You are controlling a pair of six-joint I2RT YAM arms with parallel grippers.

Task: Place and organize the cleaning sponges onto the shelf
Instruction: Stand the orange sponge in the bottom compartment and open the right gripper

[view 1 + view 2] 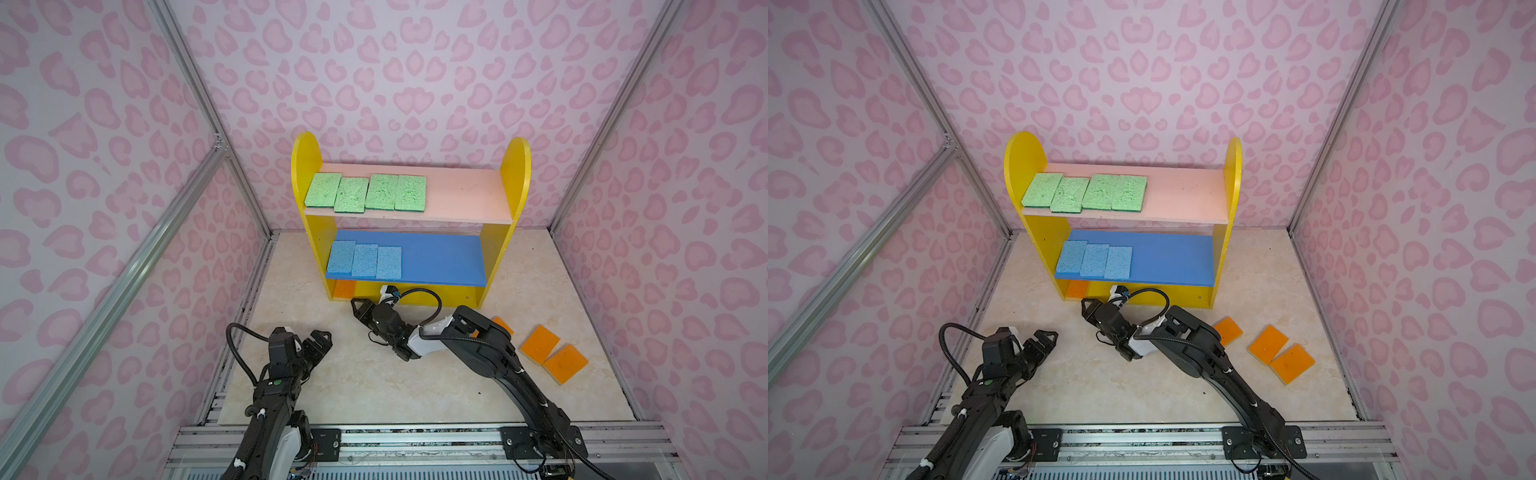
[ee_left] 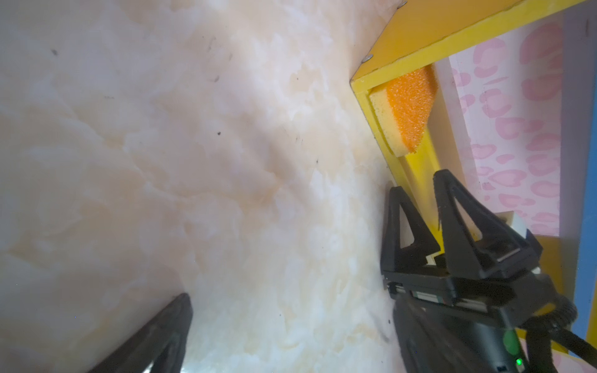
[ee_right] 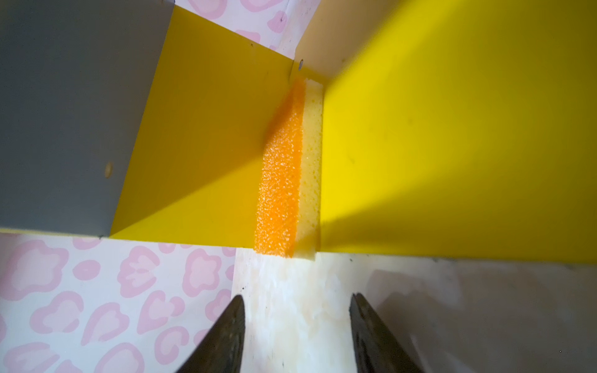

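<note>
Right gripper [image 1: 360, 305] is seen at the front edge of the shelf [image 1: 305, 166], low by the yellow base. Its jaws stand partly apart and nothing is held between them. One orange sponge [image 3: 279, 181] lies flat on that base, tucked into the left corner against the side panel and apart from the fingertips.

The next move is judged to turn on the three orange sponges on the table [image 1: 374, 386]. They lie to the right of this gripper and nearer the robot, past its own forearm, so a pull back and a swing rightward would be called for. The nearest sponge [image 1: 503, 325] is partly hidden by the arm, so its long axis can only be guessed. The middle sponge [image 1: 540, 344] and the far sponge [image 1: 566, 363] lie just beside each other, both set at a slant.

Left gripper [image 1: 320, 338] is held wide open and empty over bare table, well apart from them; the right arm is nearer.

Green sponges [image 1: 365, 192] and blue sponges [image 1: 365, 259] fill the left of the upper boards. The blue board overhangs the base, so entry there has to be kept low.
</note>
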